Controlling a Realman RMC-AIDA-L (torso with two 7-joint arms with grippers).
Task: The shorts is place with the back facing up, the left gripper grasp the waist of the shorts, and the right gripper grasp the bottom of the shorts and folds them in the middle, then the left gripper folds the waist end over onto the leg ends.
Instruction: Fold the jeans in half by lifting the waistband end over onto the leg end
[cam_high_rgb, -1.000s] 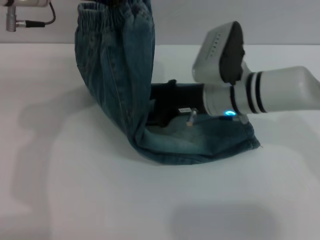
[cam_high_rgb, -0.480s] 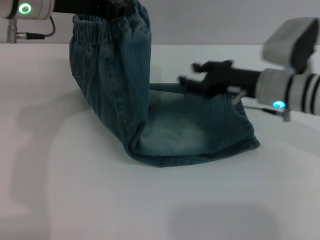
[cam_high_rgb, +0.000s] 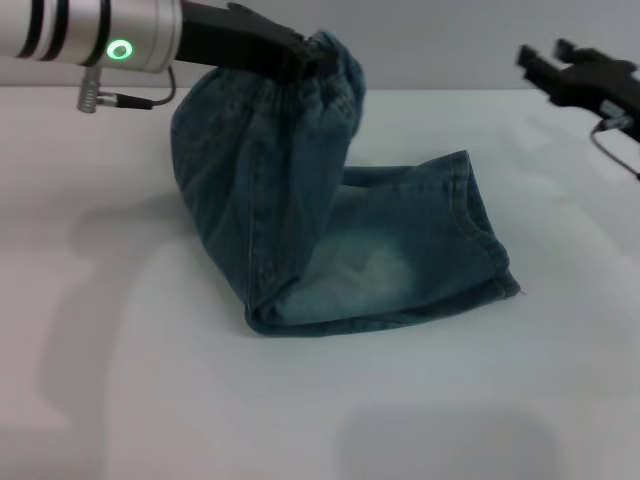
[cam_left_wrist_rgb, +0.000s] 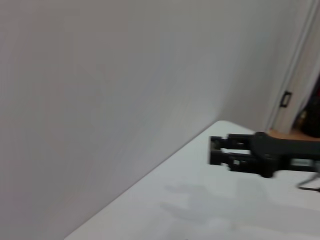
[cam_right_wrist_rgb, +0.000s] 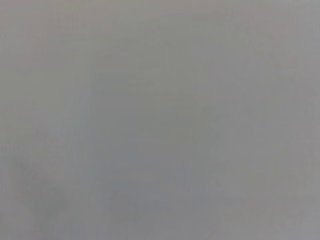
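Denim shorts (cam_high_rgb: 330, 230), mid-surface. Already folded lengthwise, so they read as one narrow doubled strip. Leg ends (cam_high_rgb: 470, 240) lie flat toward the robot's right, hems stacked and roughly aligned. The other half rises from a bend (cam_high_rgb: 270, 305) resting on the surface and stands up as a hanging curtain of cloth.

Elastic waist (cam_high_rgb: 325, 65) is at the top of that raised half, pinched in the left end effector (cam_high_rgb: 300, 58), whose dark fingers are clamped on the waistband. Judgement: the waist is held high so the cloth hangs clear of the flat half and can be carried across and laid onto the leg ends without dragging them. The bend on the surface serves as the hinge for this final fold. Fold looks about half done; waist sits above the bend, not yet over the hems.

Right end effector (cam_high_rgb: 560, 68) is well apart from the shorts, above the far right of the surface, holding nothing. Its fingers appear spread apart. The left wrist view shows it too (cam_left_wrist_rgb: 220, 150), hovering over bare white surface. Still moving away, out of the fold path.

Right wrist view: plain grey, nothing to identify.

Containers: none in view. White surface (cam_high_rgb: 150, 400) carries only the shorts.
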